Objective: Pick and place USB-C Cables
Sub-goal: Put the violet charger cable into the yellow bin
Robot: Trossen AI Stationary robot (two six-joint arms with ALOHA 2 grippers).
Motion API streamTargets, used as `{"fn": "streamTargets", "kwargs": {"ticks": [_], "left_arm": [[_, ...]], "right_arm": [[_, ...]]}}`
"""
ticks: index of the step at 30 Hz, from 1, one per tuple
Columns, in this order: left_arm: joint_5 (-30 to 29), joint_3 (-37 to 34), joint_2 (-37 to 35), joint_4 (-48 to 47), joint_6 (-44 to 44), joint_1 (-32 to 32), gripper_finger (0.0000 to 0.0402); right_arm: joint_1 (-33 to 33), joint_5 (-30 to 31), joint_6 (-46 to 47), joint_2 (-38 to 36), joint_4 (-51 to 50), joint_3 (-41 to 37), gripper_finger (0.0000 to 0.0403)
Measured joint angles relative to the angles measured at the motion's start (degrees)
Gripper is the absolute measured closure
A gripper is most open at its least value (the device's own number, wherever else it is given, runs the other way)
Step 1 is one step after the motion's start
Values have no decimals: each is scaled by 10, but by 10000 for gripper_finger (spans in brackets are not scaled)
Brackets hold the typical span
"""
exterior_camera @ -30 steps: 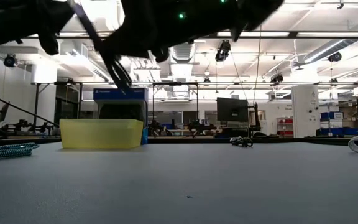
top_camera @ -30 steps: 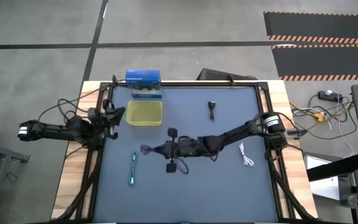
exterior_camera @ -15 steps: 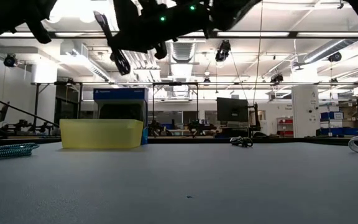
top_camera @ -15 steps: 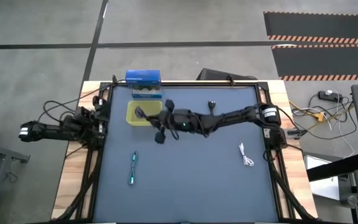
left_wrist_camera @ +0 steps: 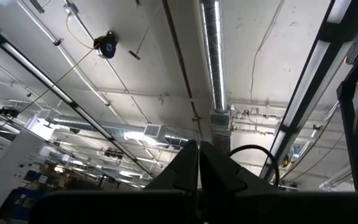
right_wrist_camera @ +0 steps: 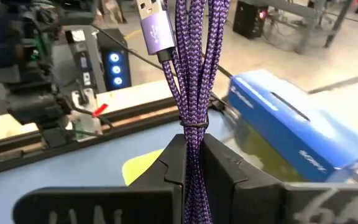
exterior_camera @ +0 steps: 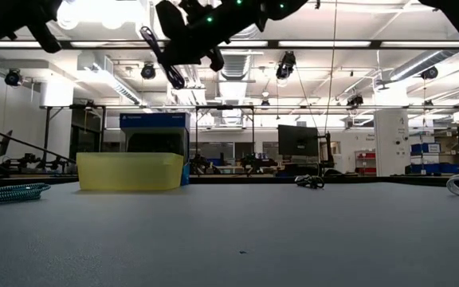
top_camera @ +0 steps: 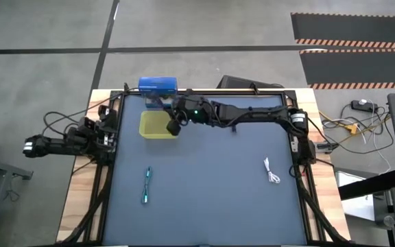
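Right hand (right_wrist_camera: 192, 163) clenched on purple cable (right_wrist_camera: 191, 68), bundle pinched upright between fingers, USB plug end up. In high view hand (top_camera: 173, 123) sits above yellow bin (top_camera: 158, 126), cable itself hard to make out there. Blue box (top_camera: 158, 86) just behind bin. Left hand (left_wrist_camera: 199, 163) at worktop's left edge, points at ceiling, fingers together, nothing held. Teal cable (top_camera: 146, 185), white cable (top_camera: 271, 171) on worktop (top_camera: 218, 192), well apart; black cable (exterior_camera: 310, 182) small, mostly hidden by right arm from above.
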Motion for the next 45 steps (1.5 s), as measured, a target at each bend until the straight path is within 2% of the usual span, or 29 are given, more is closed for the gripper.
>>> {"fn": "streamTargets", "kwargs": {"ticks": [17,22,26,35,41,45], "left_arm": [[0,0,-20,0,0,0,402],[0,0,-20,0,0,0,402],[1,0,-20,4,4,0,402],[0,0,-22,8,5,0,402],[-2,0,-23,8,5,0,402],[-3,0,-24,8,5,0,402]], "right_arm": [[-9,-1,-22,0,-20,23,381],[-12,-2,-25,20,-23,39,381],[-18,-6,-36,54,-75,97,381],[-55,-7,-32,128,-289,276,381],[-91,-106,6,178,-345,342,381],[-99,-125,8,196,-345,338,381]]}}
